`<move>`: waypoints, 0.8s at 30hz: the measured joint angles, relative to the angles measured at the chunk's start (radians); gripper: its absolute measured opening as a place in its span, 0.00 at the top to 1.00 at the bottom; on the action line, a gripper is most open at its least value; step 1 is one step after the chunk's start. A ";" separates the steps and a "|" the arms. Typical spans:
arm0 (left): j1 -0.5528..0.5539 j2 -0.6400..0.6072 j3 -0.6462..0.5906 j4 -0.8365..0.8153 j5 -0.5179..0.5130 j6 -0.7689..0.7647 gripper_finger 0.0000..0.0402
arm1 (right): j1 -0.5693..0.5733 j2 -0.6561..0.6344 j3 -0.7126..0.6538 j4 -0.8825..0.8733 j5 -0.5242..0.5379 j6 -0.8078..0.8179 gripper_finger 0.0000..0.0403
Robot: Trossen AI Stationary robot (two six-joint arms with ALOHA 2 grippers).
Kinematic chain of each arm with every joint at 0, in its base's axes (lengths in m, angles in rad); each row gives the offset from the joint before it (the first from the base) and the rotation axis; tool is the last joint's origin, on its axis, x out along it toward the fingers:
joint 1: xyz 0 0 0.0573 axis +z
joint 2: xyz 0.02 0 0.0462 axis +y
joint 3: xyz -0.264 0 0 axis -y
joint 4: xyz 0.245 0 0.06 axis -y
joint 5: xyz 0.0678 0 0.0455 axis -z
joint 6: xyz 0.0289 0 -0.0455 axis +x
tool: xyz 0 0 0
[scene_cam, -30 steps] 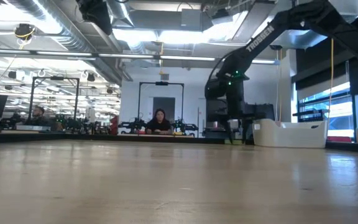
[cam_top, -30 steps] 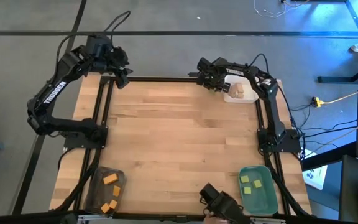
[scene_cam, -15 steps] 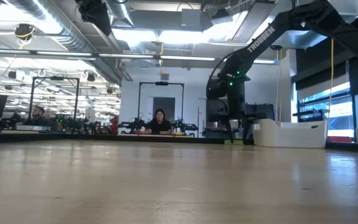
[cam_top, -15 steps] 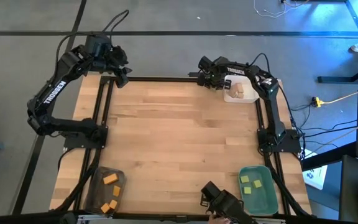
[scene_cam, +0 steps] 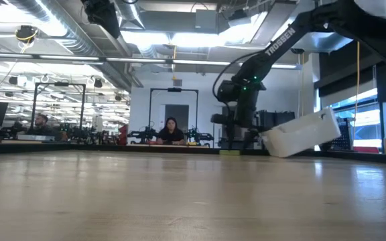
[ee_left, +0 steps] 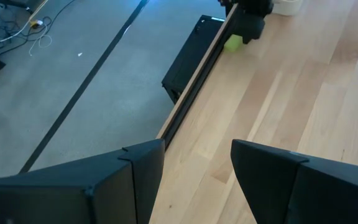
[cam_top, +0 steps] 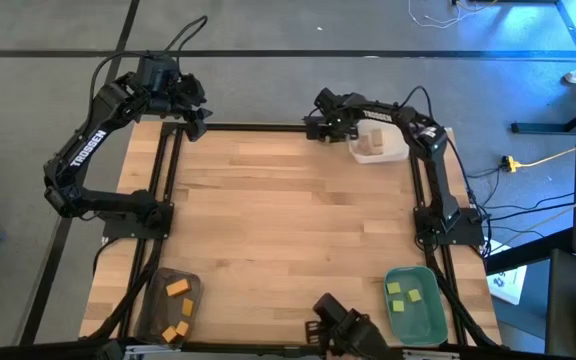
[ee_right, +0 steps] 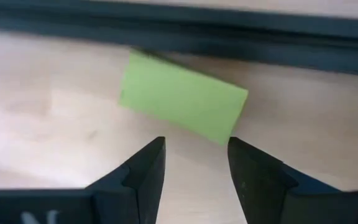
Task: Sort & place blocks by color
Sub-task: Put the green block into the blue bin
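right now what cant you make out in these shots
- Light green block: hidden in the high view under the right gripper; its far end in the left wrist view is covered by that arm.
- White tray: low view shows it tilted, but its wall hides the contents; whether it touches the table is unclear.
- Orange blocks in the grey tray: count uncertain.
- Left gripper: nothing held.

hidden: green block [ee_right: 182, 104] under right arm, high view | far person [scene_cam: 171, 131] blurred
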 joint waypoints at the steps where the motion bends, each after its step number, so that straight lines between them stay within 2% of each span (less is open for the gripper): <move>1: 0.000 0.000 0.000 0.000 0.000 0.000 0.56 | 0.007 0.000 0.000 0.010 -0.013 -0.010 0.57; 6: 0.000 0.000 0.000 0.000 0.000 0.000 0.56 | 0.033 0.000 0.000 0.037 -0.007 -0.079 0.57; 20: 0.000 0.000 0.000 0.000 -0.001 -0.002 0.56 | 0.011 0.000 0.001 0.026 -0.012 -0.071 0.57; 24: 0.000 0.000 0.000 0.000 -0.001 -0.005 0.56 | 0.004 0.000 0.050 -0.050 0.014 -0.075 0.57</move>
